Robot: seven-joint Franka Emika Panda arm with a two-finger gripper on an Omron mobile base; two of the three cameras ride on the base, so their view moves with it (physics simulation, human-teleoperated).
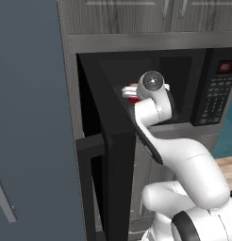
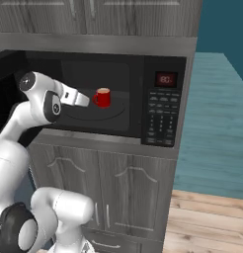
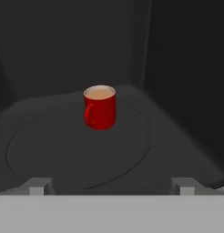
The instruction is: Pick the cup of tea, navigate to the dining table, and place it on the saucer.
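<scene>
The white arm rises from its base, bends at the elbow and reaches forward roughly level. The gripper points straight ahead, its two fingertips spread wide apart, holding nothing between them.

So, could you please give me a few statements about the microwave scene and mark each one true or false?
1. The cup of tea stands upright on the round turntable inside the microwave. True.
2. The hand is closed around the cup. False: its fingers are spread wide and the cup stands apart, ahead of them.
3. The microwave door is swung open. True.
4. The cup is empty. False: light brown liquid fills it.
5. The cup's handle shows on the left side of the cup in the hand view. True.
</scene>
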